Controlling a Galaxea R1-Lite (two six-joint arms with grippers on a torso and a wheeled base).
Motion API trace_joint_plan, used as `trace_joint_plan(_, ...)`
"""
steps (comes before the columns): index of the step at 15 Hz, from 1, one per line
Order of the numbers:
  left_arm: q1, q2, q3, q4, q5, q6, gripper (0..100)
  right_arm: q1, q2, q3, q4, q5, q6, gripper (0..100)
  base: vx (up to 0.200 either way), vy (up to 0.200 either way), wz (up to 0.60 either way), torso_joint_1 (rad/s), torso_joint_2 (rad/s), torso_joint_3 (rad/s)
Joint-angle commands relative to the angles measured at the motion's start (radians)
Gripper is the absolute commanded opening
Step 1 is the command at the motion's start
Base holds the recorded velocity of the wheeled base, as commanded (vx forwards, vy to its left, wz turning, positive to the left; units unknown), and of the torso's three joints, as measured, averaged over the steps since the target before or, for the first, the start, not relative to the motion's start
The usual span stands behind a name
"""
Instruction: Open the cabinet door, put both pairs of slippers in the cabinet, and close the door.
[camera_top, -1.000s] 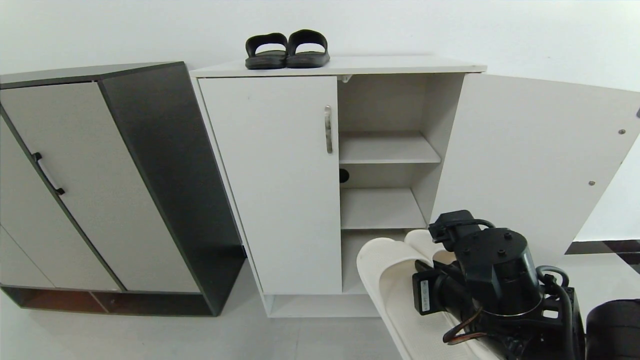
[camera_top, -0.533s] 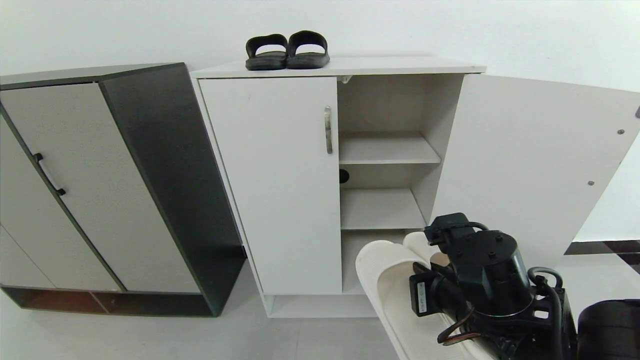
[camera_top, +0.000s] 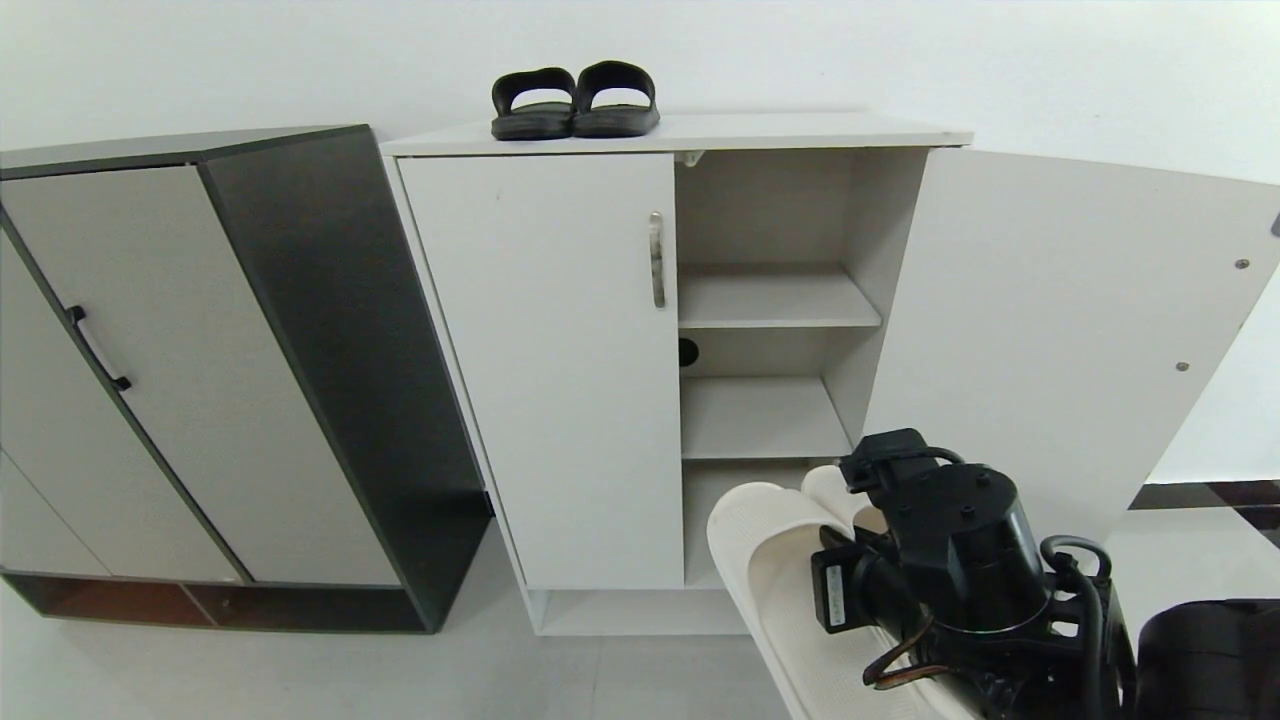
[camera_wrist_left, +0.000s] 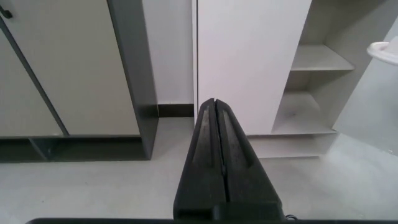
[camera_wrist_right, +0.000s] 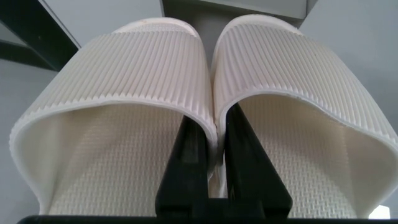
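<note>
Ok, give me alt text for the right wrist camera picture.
The right gripper clamps the touching inner strap edges of a pair of white slippers, held side by side with their ribbed straps facing the camera.

Head camera looks down on the white cabinet (camera_top: 560, 380); left wrist camera shares it, seemingly lower.

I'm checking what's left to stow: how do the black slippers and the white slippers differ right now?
The black slippers rest on the cabinet top; the white slippers hang in the right gripper before the open side. The black straps look smooth; the white straps are ribbed. Both pairs lie side by side, neither inside the cabinet.
</note>
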Motion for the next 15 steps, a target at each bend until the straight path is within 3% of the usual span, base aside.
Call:
trace_joint_plan(1, 0.000, 0.003, 0.000, 0.000, 0.000, 0.000, 0, 0.001, 0.036, -0.002, -0.022, 0.000, -0.001, 0, 0.000, 0.000, 0.00, 0.000, 0.00, 0.000)
trace_joint_plan(6, 0.000, 0.003, 0.000, 0.000, -0.001, 0.000, 0, 0.001, 0.131, -0.072, -0.050, -0.073, 0.002, 0, 0.000, -0.160, 0.00, 0.004, 0.00, 0.000)
trace_joint_plan(9, 0.000, 0.003, 0.000, 0.000, -0.001, -0.001, 0, 0.001, 0.251, -0.186, -0.052, -0.168, 0.036, 0, 0.000, 0.000, 0.00, 0.000, 0.00, 0.000)
trace_joint_plan(15, 0.000, 0.003, 0.000, 0.000, -0.001, -0.001, 0, 0.007, 0.351, -0.310, -0.050, -0.168, 0.037, 0, 0.000, 0.000, 0.00, 0.000, 0.00, 0.000)
